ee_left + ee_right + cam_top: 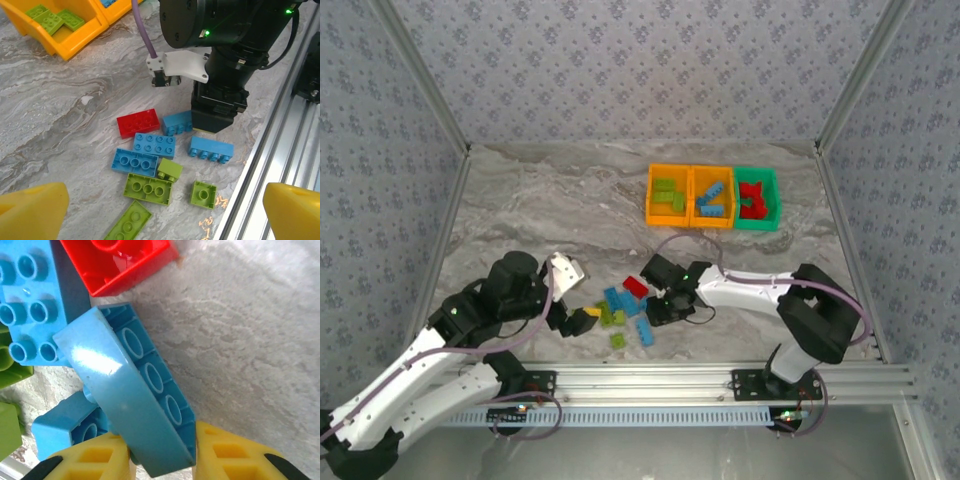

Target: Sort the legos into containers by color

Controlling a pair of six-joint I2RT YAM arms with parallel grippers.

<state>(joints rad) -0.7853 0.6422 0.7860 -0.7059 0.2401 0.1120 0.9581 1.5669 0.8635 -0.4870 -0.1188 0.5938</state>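
Observation:
Loose legos lie in a pile near the table's front. My right gripper is shut on a light blue oblong lego, tilted on its edge between the yellow fingers. A red lego and a studded blue lego lie just beyond it. My left gripper stands wide open above several lime green legos and blue legos, holding nothing. Three containers stand at the back right: an orange one with green legos, an orange one with blue legos, a green one with red legos.
The metal rail runs along the table's near edge, close to the pile. The right arm's black wrist stands over the pile's right side. Patterned walls enclose the table on three sides.

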